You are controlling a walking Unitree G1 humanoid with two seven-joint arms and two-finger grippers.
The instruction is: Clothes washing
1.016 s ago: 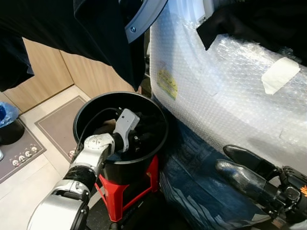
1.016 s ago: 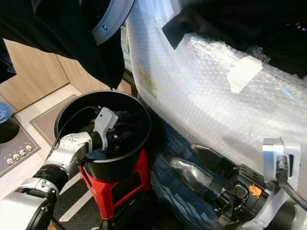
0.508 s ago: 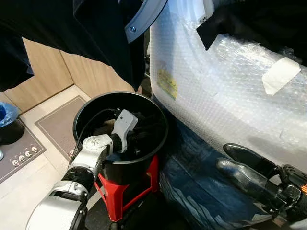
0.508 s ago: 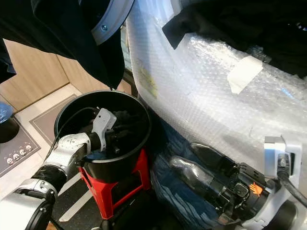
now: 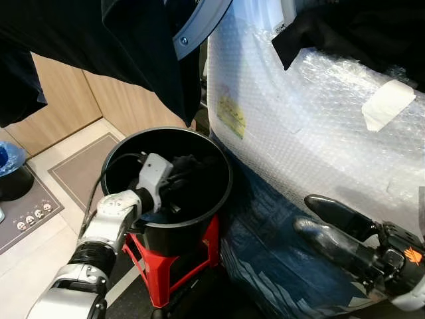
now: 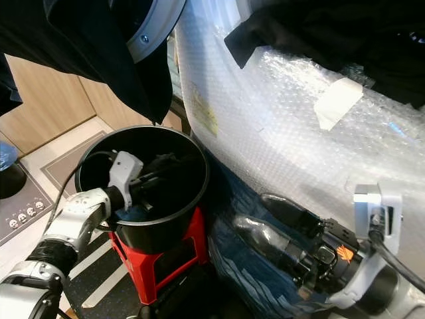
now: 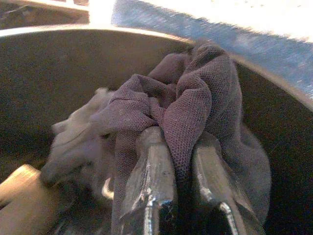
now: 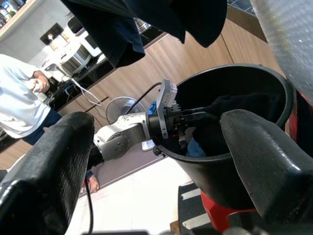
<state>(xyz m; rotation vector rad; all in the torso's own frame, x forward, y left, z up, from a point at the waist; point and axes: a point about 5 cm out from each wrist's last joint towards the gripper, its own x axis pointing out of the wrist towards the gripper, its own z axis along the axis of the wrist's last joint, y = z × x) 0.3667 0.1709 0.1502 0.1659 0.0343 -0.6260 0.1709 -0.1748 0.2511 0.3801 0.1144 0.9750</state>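
My left pincer (image 7: 183,196) is clenched on a dark mesh garment (image 7: 195,107) inside the black bucket (image 5: 222,193) on its red stool (image 5: 166,272). My right pincer (image 5: 319,216) hangs released beside the bubble-wrapped washer (image 5: 299,133). I judge loading barely started: clothes remain in the bucket.

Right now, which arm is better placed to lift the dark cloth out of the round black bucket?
Left. The left gripper is inside the round black bucket, shut on the dark mesh cloth. The right gripper hangs open, apart from it.
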